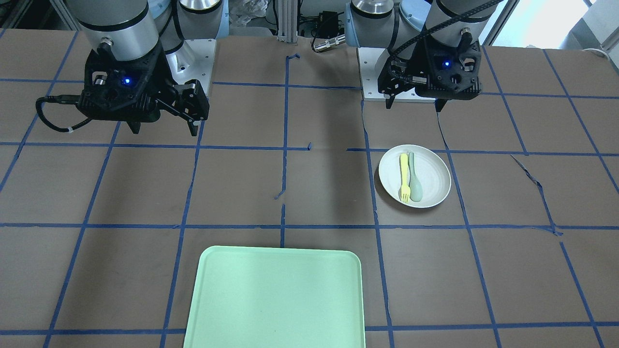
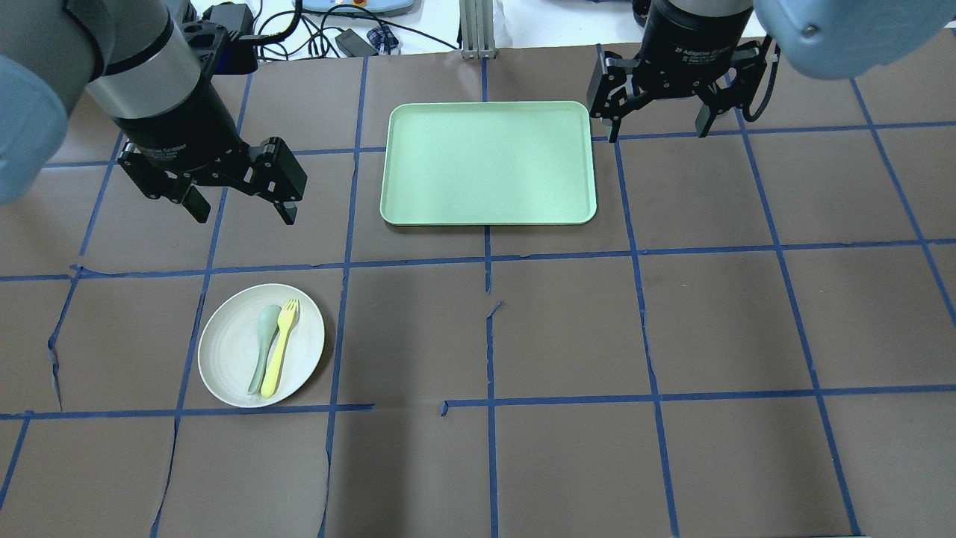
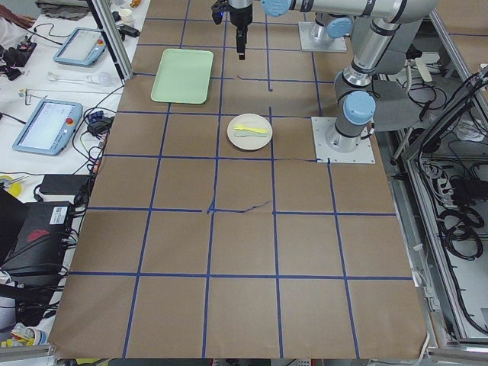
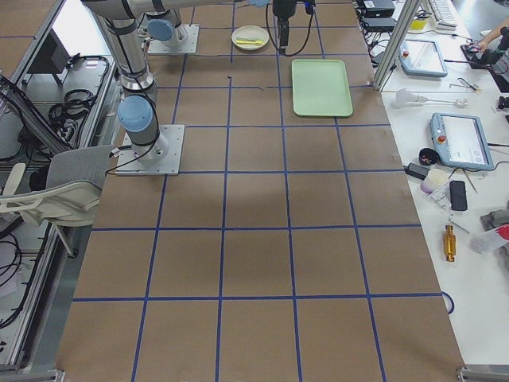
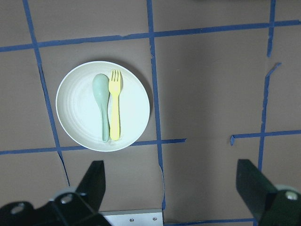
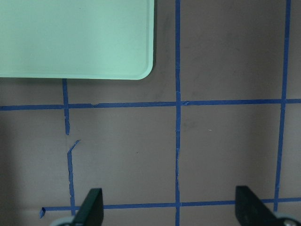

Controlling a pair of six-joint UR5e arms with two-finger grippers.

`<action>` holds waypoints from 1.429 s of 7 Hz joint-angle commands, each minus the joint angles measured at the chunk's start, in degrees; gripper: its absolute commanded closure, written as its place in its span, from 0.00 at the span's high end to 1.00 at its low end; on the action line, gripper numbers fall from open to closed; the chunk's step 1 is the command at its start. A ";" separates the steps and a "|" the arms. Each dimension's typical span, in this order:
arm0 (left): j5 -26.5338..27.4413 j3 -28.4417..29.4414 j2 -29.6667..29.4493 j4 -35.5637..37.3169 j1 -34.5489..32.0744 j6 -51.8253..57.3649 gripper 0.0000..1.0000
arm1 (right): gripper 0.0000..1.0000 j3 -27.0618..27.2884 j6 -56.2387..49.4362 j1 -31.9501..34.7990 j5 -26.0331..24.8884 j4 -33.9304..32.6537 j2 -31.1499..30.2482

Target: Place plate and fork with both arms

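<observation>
Nearest, plate [image 2: 224, 370] holding fork [image 2: 281, 345] beside spoon [image 2: 263, 340] — straddle fork alone using spread left fingers [image 2: 287, 211]; right fingers [image 2: 615, 127] likewise spread.

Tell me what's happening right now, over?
Left gripper and right gripper open, empty, hovering. Fork on plate, untouched. Spoon right beside fork, could hinder the grasp.
</observation>
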 commanded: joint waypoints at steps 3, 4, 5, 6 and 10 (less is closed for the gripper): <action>3.24 -0.74 -0.64 0.71 0.15 -0.39 1.00 | 1.00 0.00 -0.04 0.04 0.00 0.03 0.00; 3.15 -0.83 -0.47 0.62 0.15 0.13 1.00 | 1.00 0.00 -0.04 0.04 0.00 0.03 0.00; 3.23 -0.92 -0.56 0.71 0.32 0.05 1.00 | 1.00 0.00 -0.04 0.04 0.00 0.03 0.00; 3.32 -1.01 -0.73 0.71 0.41 0.13 1.00 | 1.00 0.00 -0.04 0.04 0.00 0.03 0.00; 3.15 -1.54 -0.47 0.97 1.11 0.39 1.00 | 1.00 0.00 -0.04 0.04 -0.09 0.03 0.00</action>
